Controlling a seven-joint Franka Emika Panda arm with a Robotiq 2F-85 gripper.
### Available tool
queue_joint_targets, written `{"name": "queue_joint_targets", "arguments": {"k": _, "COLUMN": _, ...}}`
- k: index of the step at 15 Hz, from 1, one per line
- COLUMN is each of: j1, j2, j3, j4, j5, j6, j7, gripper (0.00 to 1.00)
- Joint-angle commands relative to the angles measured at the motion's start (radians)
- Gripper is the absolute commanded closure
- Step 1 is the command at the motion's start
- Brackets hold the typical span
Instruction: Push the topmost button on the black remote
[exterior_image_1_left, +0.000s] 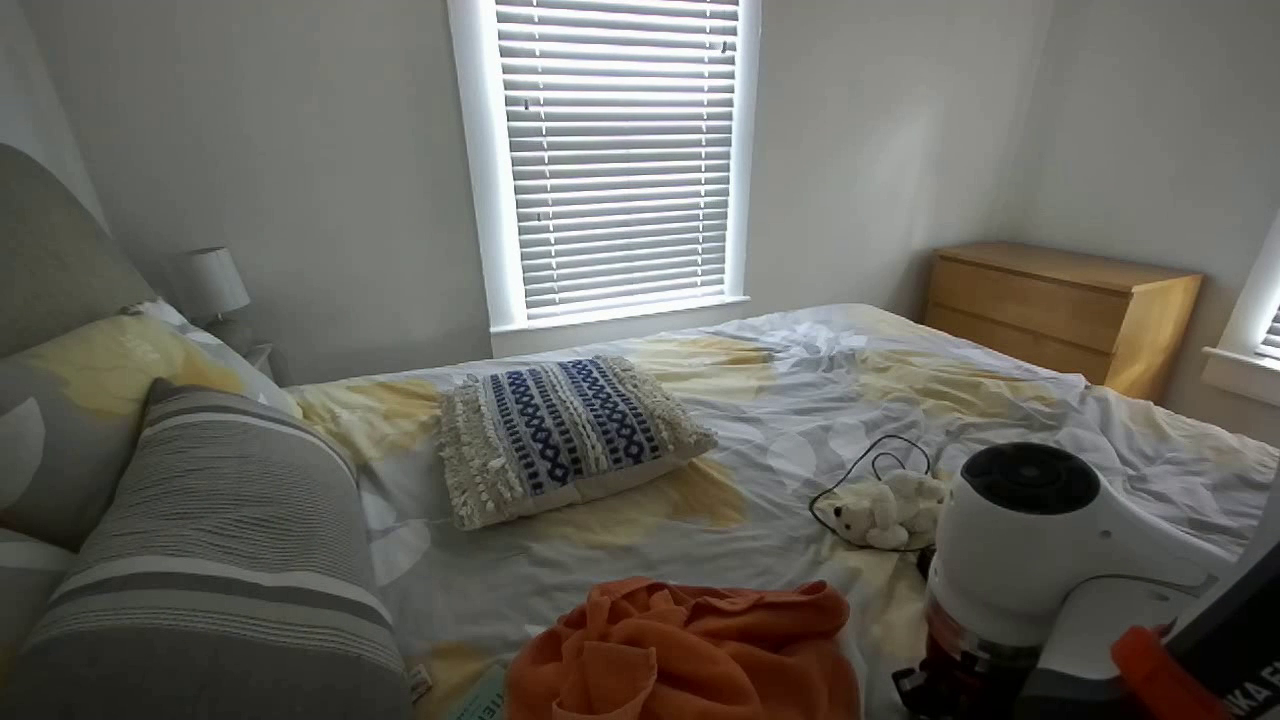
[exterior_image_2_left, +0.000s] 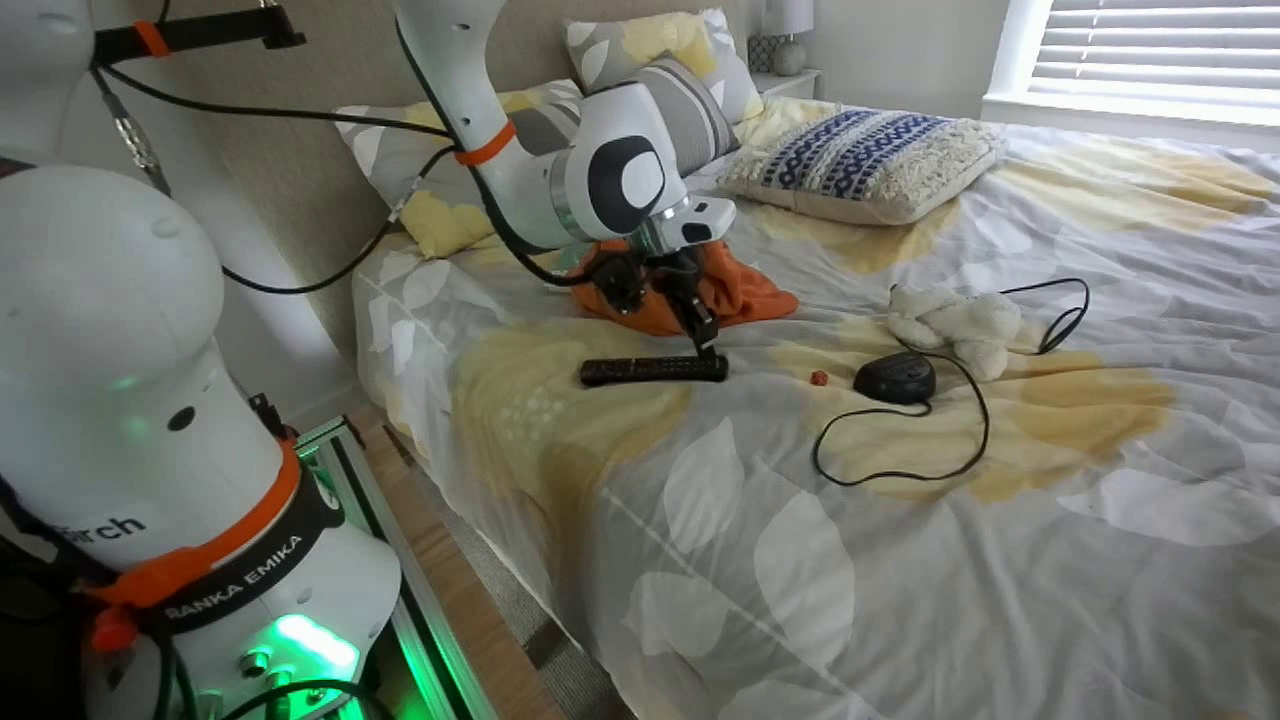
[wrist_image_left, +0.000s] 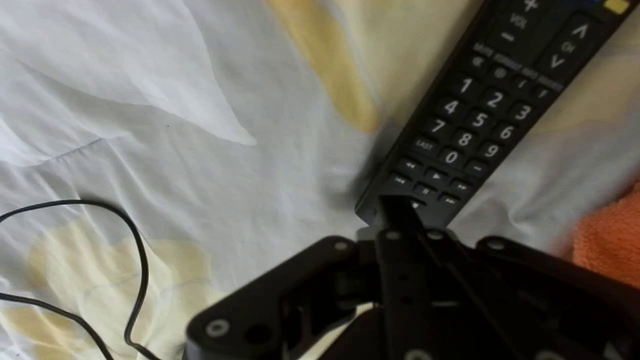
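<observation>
The black remote (exterior_image_2_left: 655, 370) lies flat on the bed in an exterior view. In the wrist view the remote (wrist_image_left: 470, 115) runs from lower centre to the upper right, with number keys in the middle and playback keys at its near end. Its far end, beyond the volume and channel keys, is cut off by the frame. My gripper (wrist_image_left: 400, 212) is shut and empty. Its fingertips (exterior_image_2_left: 707, 350) are over the playback-key end, beside the lowest key; I cannot tell whether they touch. The remote is out of view in an exterior view where part of the arm (exterior_image_1_left: 1020, 560) shows.
An orange cloth (exterior_image_2_left: 745, 290) lies just behind the remote. A small red object (exterior_image_2_left: 819, 378), a black mouse (exterior_image_2_left: 895, 379) with a looping cable, and a white plush toy (exterior_image_2_left: 955, 320) lie to the right. A patterned pillow (exterior_image_2_left: 870, 160) is farther back.
</observation>
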Motion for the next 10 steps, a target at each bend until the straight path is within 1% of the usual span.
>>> {"name": "queue_joint_targets", "arguments": {"k": 1, "j1": 0.011, "j2": 0.034, "j3": -0.011, "j4": 0.019, "j5": 0.019, "j6": 0.008, "j7": 0.011, "gripper": 1.00}}
{"name": "queue_joint_targets", "arguments": {"k": 7, "j1": 0.004, "j2": 0.054, "j3": -0.006, "j4": 0.043, "j5": 0.034, "j6": 0.005, "j7": 0.006, "gripper": 1.00}}
{"name": "queue_joint_targets", "arguments": {"k": 10, "j1": -0.023, "j2": 0.055, "j3": 0.021, "j4": 0.049, "j5": 0.051, "j6": 0.006, "j7": -0.013, "gripper": 1.00}}
